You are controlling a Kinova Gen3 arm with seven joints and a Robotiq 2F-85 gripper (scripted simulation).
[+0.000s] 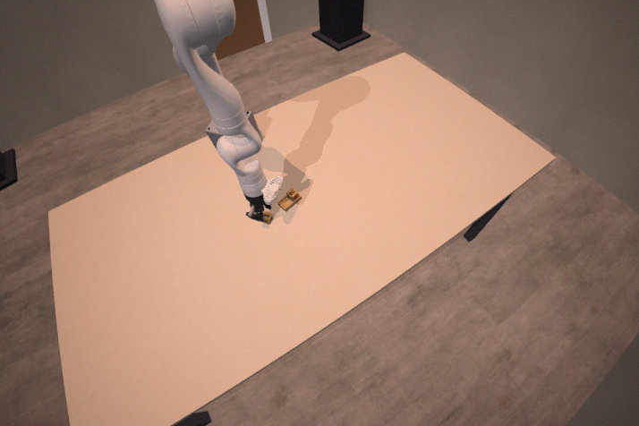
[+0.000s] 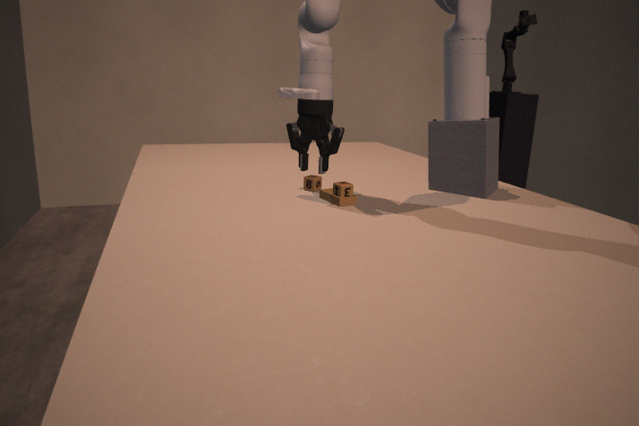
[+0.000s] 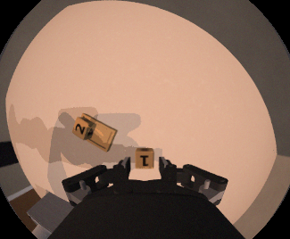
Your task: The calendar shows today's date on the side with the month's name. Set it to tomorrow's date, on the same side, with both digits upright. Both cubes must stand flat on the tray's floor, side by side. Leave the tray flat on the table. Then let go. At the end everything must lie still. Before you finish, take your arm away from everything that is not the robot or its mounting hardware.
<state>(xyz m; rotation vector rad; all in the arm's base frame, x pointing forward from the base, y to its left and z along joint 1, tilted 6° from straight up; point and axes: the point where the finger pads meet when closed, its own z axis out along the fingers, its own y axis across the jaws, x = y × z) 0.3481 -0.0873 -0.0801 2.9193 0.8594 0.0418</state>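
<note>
Wooden cube (image 2: 311, 183) loose on the bench (image 2: 247, 297), centre of the exterior frame, just left of the tray (image 2: 328, 197) and outside it. Shows an 8 toward that camera and what looks like a 1 on top in the wrist view. Second cube (image 2: 343, 189) seated at the right end of the tray, left half of the tray floor free.

Gripper (image 2: 312, 168) hanging straight above the loose cube, fingers (image 2: 303, 161) about half open, gripping nothing and touching nothing, with a clear gap down to the cube top.

Likely a pick-up coming. To do it well: drop straight down, keep the cube centred between the pads as the wrist view frames it, and square the pads to two opposite flat faces, not the corners. Go low enough to bite mid-height, stop short of the bench. Close gently so nothing skids toward the tray. Settle beforehand which face must end up on the month side, upright.
</note>
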